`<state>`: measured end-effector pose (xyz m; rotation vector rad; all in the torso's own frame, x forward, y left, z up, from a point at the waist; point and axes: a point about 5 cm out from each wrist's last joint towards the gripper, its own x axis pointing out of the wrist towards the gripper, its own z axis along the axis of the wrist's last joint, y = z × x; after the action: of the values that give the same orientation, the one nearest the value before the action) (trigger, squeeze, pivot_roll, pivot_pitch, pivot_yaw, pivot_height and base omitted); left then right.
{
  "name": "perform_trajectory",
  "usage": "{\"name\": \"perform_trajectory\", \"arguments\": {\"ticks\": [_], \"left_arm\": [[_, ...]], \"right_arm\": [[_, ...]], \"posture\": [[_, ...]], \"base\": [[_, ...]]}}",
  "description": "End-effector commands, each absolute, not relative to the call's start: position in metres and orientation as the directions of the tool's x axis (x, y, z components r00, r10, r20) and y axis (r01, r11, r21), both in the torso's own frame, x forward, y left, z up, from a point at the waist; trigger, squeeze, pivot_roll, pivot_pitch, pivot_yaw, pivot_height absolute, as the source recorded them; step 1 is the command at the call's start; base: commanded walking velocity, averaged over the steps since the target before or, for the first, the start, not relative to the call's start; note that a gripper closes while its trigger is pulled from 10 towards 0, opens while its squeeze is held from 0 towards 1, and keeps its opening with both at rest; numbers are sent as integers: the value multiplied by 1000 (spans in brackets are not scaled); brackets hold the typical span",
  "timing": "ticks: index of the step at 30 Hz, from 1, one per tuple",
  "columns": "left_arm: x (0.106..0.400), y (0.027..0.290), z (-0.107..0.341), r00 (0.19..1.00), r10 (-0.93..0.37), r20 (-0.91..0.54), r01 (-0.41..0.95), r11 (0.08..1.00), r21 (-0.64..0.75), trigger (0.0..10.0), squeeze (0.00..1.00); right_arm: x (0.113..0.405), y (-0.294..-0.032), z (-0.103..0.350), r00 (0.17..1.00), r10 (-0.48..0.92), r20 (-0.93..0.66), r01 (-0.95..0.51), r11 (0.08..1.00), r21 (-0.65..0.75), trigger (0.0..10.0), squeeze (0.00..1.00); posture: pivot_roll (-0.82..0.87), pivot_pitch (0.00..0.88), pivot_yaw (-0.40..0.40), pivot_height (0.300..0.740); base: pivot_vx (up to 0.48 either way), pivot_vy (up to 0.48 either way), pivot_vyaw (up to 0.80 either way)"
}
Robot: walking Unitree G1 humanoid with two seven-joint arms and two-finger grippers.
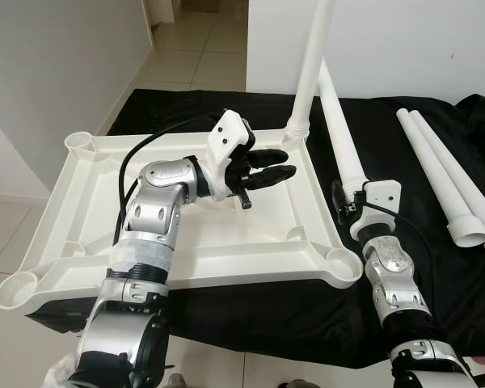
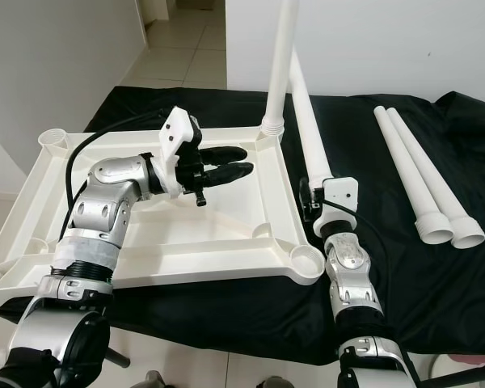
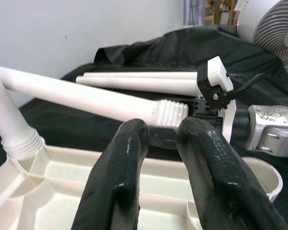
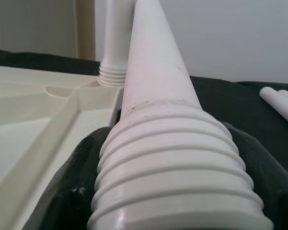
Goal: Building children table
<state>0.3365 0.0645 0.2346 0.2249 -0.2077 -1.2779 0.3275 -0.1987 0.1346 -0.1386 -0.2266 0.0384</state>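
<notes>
Lower right: our right claw (image 1: 349, 202) pinches the threaded end of a table leg (image 1: 340, 129). Centre: our left claw (image 1: 273, 169), slightly spread, hovers over the upturned tabletop (image 1: 56, 202). Misaligned threads could jam in the corner socket (image 1: 343, 263).

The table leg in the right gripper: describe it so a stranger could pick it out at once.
Find the upturned white tabletop on the black cloth. Just off its right edge lies a white table leg, its ribbed end clasped by the right gripper. Unlike the leg standing upright in the corner socket and the two loose legs farther right, it is held.
</notes>
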Motion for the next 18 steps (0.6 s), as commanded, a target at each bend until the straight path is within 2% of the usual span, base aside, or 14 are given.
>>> {"name": "perform_trajectory", "arguments": {"ticks": [1, 13, 18], "left_arm": [[357, 74, 245, 623, -769, 143, 724, 636, 265, 10000, 0], [358, 81, 248, 632, -760, 155, 718, 648, 254, 10000, 0], [365, 88, 257, 634, -759, 145, 714, 647, 267, 10000, 0]], "right_arm": [[331, -193, 146, 958, 95, 271, -64, 991, -121, 10000, 0], [331, -194, 187, 885, 103, 455, -81, 994, -67, 10000, 0], [330, -191, 226, 801, 123, 586, -74, 992, -107, 10000, 0]], "posture": [[-95, 0, 11, 740], [-84, 0, 6, 740], [-79, 0, 20, 740]], "base": [[0, 0, 0], [0, 0, 0], [0, 0, 0]]}}
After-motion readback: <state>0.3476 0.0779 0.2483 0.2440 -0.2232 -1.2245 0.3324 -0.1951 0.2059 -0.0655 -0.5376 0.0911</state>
